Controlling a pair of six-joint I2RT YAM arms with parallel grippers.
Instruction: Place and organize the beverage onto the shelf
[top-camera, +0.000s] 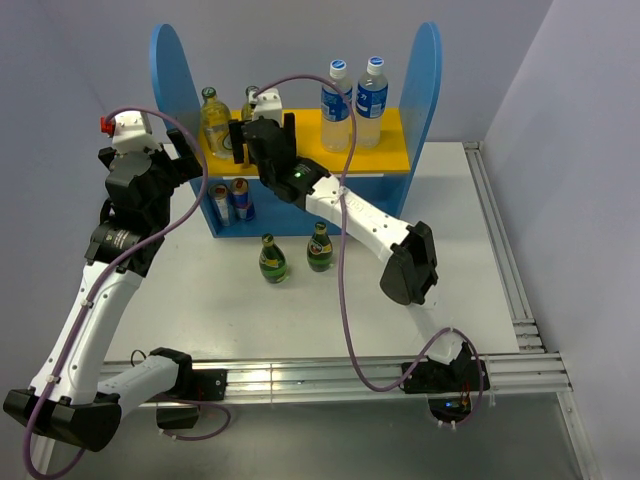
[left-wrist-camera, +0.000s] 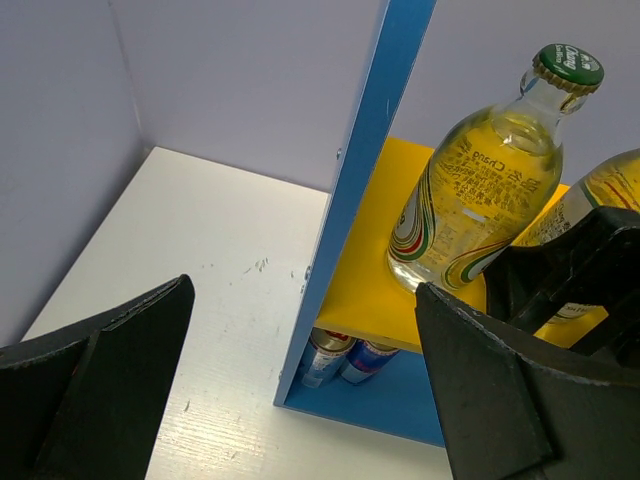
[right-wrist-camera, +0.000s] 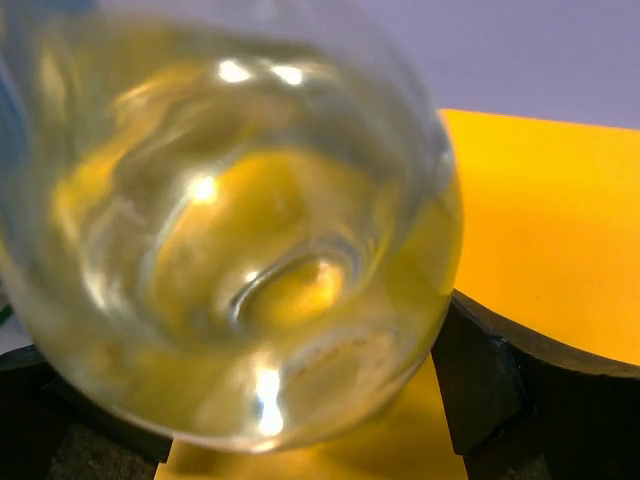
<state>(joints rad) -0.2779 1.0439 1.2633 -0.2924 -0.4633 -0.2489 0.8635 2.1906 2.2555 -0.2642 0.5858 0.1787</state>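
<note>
The blue shelf (top-camera: 425, 70) has a yellow-orange upper board (top-camera: 300, 140). Two plastic bottles with blue labels (top-camera: 337, 105) (top-camera: 371, 98) stand on its right part. One green-capped glass bottle (top-camera: 214, 122) stands at its left end and also shows in the left wrist view (left-wrist-camera: 475, 190). My right gripper (top-camera: 262, 135) is open around the second glass bottle (right-wrist-camera: 240, 230), which stands on the board. Two dark green bottles (top-camera: 271, 259) (top-camera: 319, 248) stand on the table in front of the shelf. My left gripper (left-wrist-camera: 300, 300) is open and empty beside the shelf's left panel (left-wrist-camera: 365, 150).
Two cans (top-camera: 222, 204) (top-camera: 241, 200) stand on the lower tier at the left and also show in the left wrist view (left-wrist-camera: 330, 355). The right arm (top-camera: 370, 225) reaches over the table above the green bottles. Walls close in at the left and right.
</note>
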